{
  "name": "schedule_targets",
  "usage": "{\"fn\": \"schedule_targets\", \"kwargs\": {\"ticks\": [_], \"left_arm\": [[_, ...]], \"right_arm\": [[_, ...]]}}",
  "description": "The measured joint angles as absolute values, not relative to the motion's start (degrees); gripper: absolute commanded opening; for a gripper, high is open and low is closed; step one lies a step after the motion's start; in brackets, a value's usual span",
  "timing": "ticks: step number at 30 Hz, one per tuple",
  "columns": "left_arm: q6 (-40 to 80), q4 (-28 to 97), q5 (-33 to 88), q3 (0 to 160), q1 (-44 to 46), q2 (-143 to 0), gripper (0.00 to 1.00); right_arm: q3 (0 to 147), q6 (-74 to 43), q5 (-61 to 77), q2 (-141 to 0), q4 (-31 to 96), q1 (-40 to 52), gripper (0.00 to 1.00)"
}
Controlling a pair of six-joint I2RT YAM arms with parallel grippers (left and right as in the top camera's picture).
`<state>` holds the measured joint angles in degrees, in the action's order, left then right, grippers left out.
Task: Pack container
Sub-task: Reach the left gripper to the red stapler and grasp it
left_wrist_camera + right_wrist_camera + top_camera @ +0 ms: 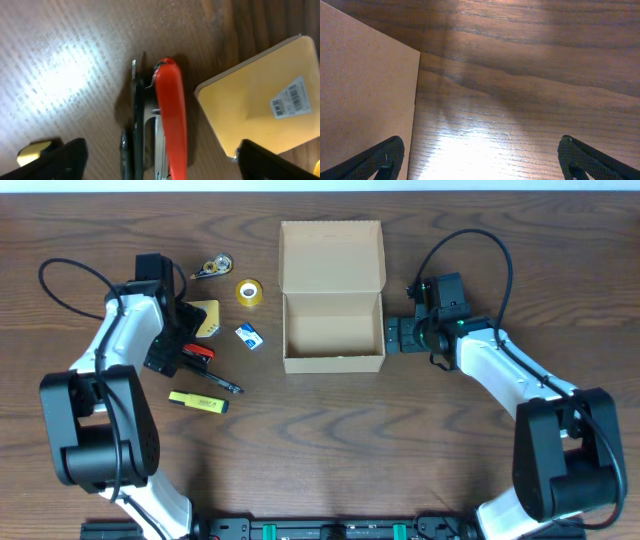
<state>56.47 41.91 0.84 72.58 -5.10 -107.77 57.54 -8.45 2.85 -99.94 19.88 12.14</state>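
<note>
Left gripper [183, 352] hangs spread wide over the red stapler [170, 115], one finger on each side of it, and I'm gripping nothing. A yellow pad [265, 105] lies just beside the stapler. My right gripper [397, 335] is spread wide too, holding nothing, low over the table [100, 220] at the right wall of the box [333, 330]; I cannot tell whether they touch. The box sits mid-table, its flap lid open and laid back. A tape roll [249, 292] and an eraser [249, 335] lie between pad and box. The highlighter [197, 401] and pen [222, 385] are nearer me.
</note>
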Motion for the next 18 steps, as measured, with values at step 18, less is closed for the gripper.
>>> {"fn": "schedule_targets", "kwargs": {"ticks": [18], "left_arm": [[57.06,40.10,0.82,72.58,-5.26,-110.15,0.70]], "right_arm": [[57.54,-8.47,2.85,-99.94,19.90,12.14,0.99]]}}
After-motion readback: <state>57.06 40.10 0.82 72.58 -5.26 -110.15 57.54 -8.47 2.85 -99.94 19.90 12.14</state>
